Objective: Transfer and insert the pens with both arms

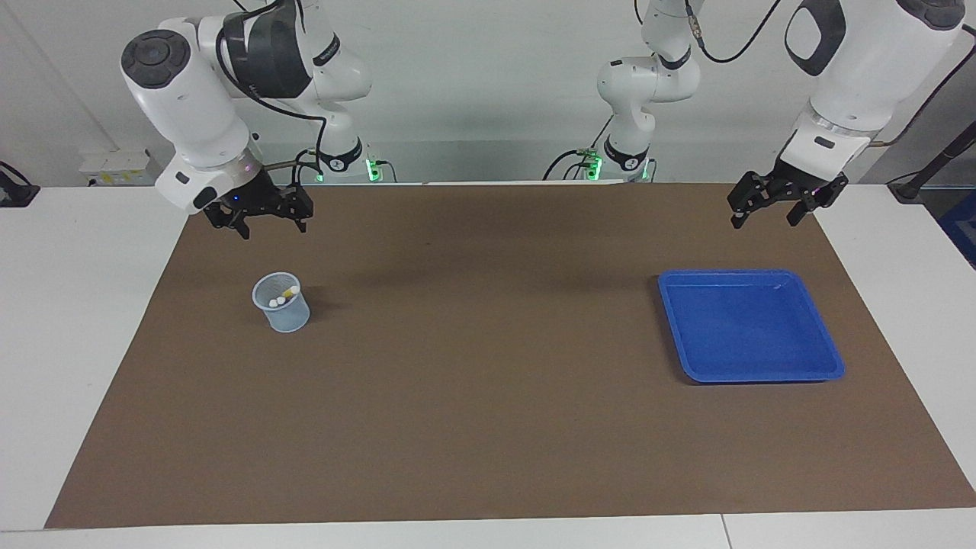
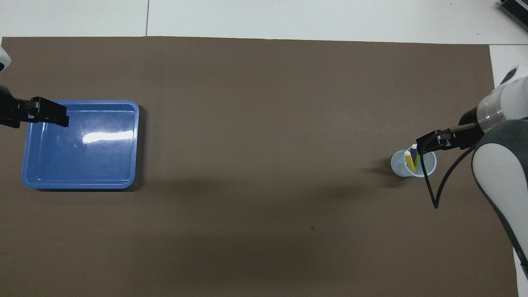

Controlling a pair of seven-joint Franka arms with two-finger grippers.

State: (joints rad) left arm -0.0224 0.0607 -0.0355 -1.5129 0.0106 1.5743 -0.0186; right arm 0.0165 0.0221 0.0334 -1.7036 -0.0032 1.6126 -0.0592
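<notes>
Scene: you're looking at a brown mat [image 1: 488, 427] on a white table, w/ two white arms hanging over it at the top of the facing view.

Pens: all three stand in a small pale-blue cup [image 1: 282, 303], mid-left of the facing view, toward the right arm's end of the table. In the overhead view you can pick out the yellow pen [image 2: 409, 161], the purple pen [image 2: 413, 149] and a sliver of the green pen [image 2: 417, 159]; they lean against each other, whitish caps up.

Tray: a blue tray [image 1: 827, 358] sits mid-right of the facing view, toward the left arm's end. No pens show in it.

Right gripper [image 1: 263, 217]: upper left of the facing view, raised above the mat just on the robots' side of the cup. Fingers spread apart, holding nothing.

Left gripper [image 1: 770, 202]: upper right of the facing view, raised above the mat edge near the tray's robot-side corner. Fingers spread apart, holding nothing.

Task state: looks done, judging by three pens in the cup and both grippers free.

Handling, pens: prob. light, stiff, smooth plastic barrels, so slippery-ish. If you must re-grip, take one at mid-barrel, below the cap, pinching across the barrel.

Handling, cup: looks thin and light, likely easy to tip; a sideways nudge on a leaning pen could knock it over.
</notes>
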